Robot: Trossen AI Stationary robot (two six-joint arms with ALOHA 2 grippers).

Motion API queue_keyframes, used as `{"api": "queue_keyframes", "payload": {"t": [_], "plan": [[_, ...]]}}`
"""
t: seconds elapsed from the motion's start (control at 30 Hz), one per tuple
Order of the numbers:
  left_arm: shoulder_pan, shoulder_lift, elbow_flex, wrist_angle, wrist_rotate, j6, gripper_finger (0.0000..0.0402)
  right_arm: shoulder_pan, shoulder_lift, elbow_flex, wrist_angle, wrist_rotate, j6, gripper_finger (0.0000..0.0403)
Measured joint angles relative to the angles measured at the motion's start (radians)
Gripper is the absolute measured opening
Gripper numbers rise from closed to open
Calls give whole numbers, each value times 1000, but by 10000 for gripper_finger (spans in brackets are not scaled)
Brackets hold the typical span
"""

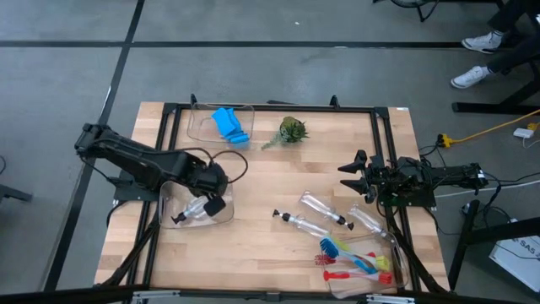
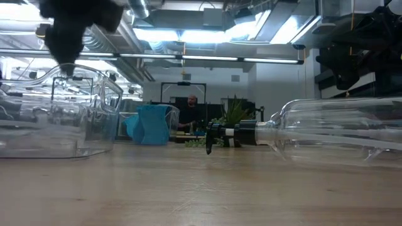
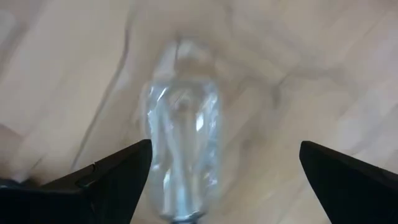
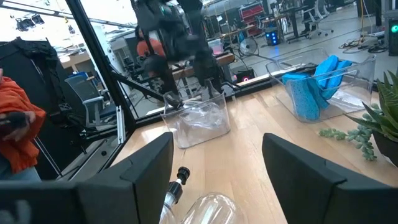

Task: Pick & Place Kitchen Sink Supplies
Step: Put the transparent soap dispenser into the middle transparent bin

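A: Where is the left gripper (image 1: 213,203)?

B: Over the clear bin (image 1: 169,203) on the left side of the table (image 1: 253,253). Its jaws stand wide, with nothing between them. A clear bottle (image 3: 181,143) lies in the bin right under them.

A: And the right gripper (image 1: 359,176)?

B: It hangs near the right edge of the table, apart from everything. Its two fingers (image 4: 140,177) are parted, with nothing clamped between them.

A: The rest of the supplies?

B: Three more bottles (image 1: 325,210) with black pump tops lie on the wood right of centre. The red, blue and yellow-green brushes (image 1: 359,262) lie together at the near right corner. The blue gloves sit in a second bin (image 1: 202,127) at the far edge, and a small green plant (image 1: 291,131) stands just beside that bin.

A: Anyone around?

B: A person's shoes (image 1: 477,59) show beyond the far right corner.
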Motion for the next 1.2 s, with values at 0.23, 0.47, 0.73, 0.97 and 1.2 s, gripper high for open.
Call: {"api": "queue_keyframes", "payload": {"t": [0.23, 0.47, 0.73, 0.97, 1.2], "plan": [[-44, -30, 86, 85, -204, -120, 397, 0, 0, 0, 0, 0, 0, 245], [-87, -30, 94, 331, -393, 211, 397, 0, 0, 0, 0, 0, 0, 245], [-86, -29, 94, 432, -373, 409, 398, 0, 0, 0, 0, 0, 0, 245], [-54, 45, 94, 730, -362, 704, 398, 0, 0, 0, 0, 0, 0, 245], [-54, 108, 94, 804, -517, 732, 398, 0, 0, 0, 0, 0, 0, 245]]}}
